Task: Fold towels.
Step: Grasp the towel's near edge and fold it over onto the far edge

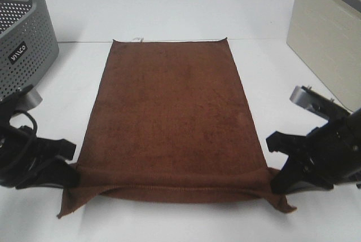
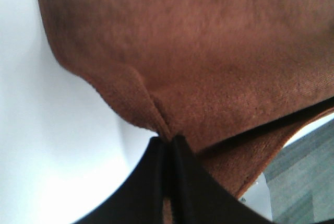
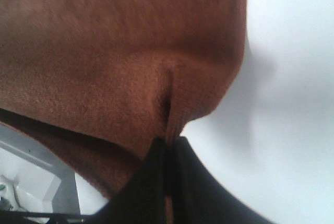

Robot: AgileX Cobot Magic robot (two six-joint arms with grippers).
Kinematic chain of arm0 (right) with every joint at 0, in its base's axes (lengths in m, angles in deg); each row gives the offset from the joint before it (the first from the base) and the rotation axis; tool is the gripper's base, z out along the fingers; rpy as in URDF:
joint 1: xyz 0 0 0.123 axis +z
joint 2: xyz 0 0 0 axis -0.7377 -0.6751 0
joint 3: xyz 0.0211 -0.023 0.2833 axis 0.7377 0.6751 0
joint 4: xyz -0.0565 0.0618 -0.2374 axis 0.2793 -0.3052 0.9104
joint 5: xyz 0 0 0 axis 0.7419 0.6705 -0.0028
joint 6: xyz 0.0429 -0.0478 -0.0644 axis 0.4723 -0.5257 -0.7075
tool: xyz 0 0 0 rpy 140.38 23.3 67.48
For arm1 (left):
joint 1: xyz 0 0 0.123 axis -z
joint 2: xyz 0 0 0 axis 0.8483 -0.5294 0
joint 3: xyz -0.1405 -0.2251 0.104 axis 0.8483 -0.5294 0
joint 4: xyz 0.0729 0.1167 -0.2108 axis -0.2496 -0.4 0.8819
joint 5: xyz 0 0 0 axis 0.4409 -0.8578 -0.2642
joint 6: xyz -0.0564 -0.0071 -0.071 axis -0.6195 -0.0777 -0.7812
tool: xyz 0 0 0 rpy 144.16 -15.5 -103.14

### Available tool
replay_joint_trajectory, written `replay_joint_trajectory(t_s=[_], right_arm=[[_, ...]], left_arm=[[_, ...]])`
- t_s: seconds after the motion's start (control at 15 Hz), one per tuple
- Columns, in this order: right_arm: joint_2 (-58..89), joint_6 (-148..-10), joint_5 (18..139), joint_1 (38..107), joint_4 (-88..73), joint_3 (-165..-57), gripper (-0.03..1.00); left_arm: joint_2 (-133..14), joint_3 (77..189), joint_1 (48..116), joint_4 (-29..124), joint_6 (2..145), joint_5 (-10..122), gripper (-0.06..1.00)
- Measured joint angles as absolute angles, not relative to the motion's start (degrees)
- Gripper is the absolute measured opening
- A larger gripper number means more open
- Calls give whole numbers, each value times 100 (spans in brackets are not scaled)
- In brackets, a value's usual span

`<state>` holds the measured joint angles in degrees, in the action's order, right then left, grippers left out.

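A grey perforated plastic basket (image 1: pixel 25 39) sits at the far left corner of the white bench (image 1: pixel 73 78), partly cut off by the picture edge. Its small label has legible white lettering.

By the near left corner, the black left gripper (image 1: pixel 70 170) (image 2: pixel 168 143) has its fingers (image 2: pixel 148 187) pressed together on the near left corner of the towel. The high view hides the fingertips under cloth, and the arm behind runs out of frame.

The dark brown fuzzy rectangular cloth towel (image 1: pixel 175 112) (image 2: pixel 209 51) (image 3: pixel 104 51) lies flat along the middle of the bench, and its far end is close to the far edge. A small white tag (image 1: pixel 138 40) barely shows there. The near hem is raised in a low ridge between the two grippers, shadowing what lies beneath.

By the near right corner, the black right gripper (image 1: pixel 274 175) (image 3: pixel 169 143) has its fingers (image 3: pixel 193 187) clamped on the other near corner. Both wrist views are soft and blurred.

A beige panel (image 1: pixel 324 39) stands past the right edge and is cut off.
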<state>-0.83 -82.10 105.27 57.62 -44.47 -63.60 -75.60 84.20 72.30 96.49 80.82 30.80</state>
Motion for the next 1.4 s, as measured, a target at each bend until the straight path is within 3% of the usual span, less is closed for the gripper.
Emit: replay_joint_trajectory(t_s=[0.13, 0.4, 0.87, 0.93, 1.07, 1.4], right_arm=[[-111, -8210, 10533, 5762, -4401, -6652, 0], [-936, -7866, 10894, 5762, -4029, -8606, 0], [-3108, -6691, 11633, 5762, -2705, -12685, 0], [-3755, -6565, 11730, 5739, -2505, -13722, 0], [-4506, -6554, 11730, 5682, -2402, -14794, 0], [-5933, -6600, 11358, 5567, -2367, -16369, 0]], left_arm=[[-7560, 8626, 7230, 9649, 8128, 3154, 1], [-8088, 9944, 7230, 9557, 8225, 3389, 1], [-10190, 13204, 6943, 9471, 8179, 3458, 1], [-10866, 14259, 6915, 9477, 8162, 3544, 1], [-11560, 15273, 6915, 9477, 8156, 3641, 1], [-12941, 16797, 6915, 9219, 8156, 4335, 2]])
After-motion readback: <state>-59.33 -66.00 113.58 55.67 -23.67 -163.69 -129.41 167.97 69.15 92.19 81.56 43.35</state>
